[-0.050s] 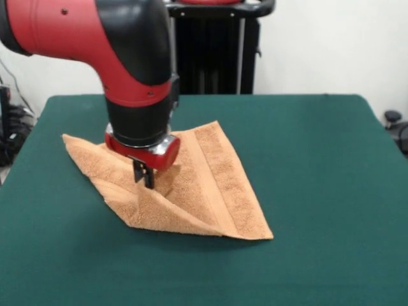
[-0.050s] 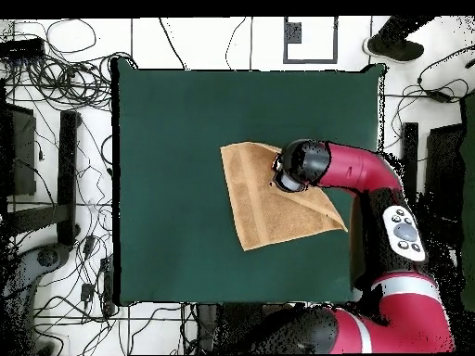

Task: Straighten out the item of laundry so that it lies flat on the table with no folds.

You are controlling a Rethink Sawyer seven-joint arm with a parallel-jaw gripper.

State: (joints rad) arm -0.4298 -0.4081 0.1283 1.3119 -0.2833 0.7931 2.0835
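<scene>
1. The orange terry towel (image 1: 191, 191) lay folded near the green bench's (image 1: 319, 159) middle.
2. The end effector (image 1: 144, 176) appeared clenched on a raised fold.
3. Soft, light, limp cloth; corners seem the best hold.

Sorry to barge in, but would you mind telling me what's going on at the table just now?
The Sawyer arm's gripper is down on an orange-tan terry towel on the green table. Its fingers look pinched together on a raised ridge of cloth near the towel's middle. The towel is not flat yet: one part is folded over, giving it a roughly triangular outline. In the overhead view a person's shoe shows beyond the table's far edge.
</scene>
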